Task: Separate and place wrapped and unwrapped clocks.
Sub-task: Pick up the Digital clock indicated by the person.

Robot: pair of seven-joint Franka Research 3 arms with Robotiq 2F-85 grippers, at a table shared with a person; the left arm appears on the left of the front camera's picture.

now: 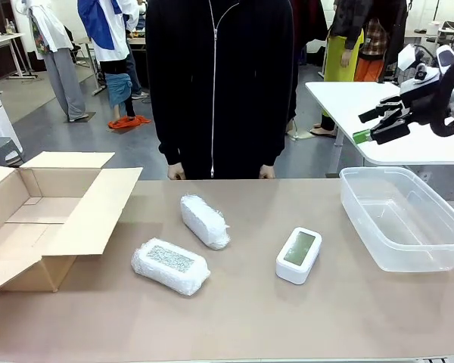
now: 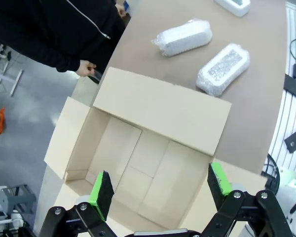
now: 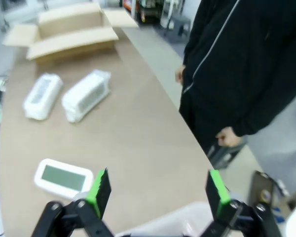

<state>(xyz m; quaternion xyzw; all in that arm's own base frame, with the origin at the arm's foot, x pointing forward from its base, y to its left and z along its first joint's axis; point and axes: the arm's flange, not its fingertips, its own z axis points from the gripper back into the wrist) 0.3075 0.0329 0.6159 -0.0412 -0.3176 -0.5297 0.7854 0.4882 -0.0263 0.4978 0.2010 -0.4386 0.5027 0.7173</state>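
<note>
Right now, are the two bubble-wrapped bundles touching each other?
Apart. The left wrist view shows a strip of bare table between the plain wrapped bundle and the speckled-face wrapped bundle; the front view shows the same gap.

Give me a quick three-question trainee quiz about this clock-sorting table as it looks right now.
1. True or false: the cardboard box already has something inside.
2. How many bubble-wrapped bundles lie on the table?
3. The bare white clock is: A on the table, between the bundles and the clear plastic bin; B inside that bin; C inside the box.
Key: 1 false; 2 two; 3 A.
</note>
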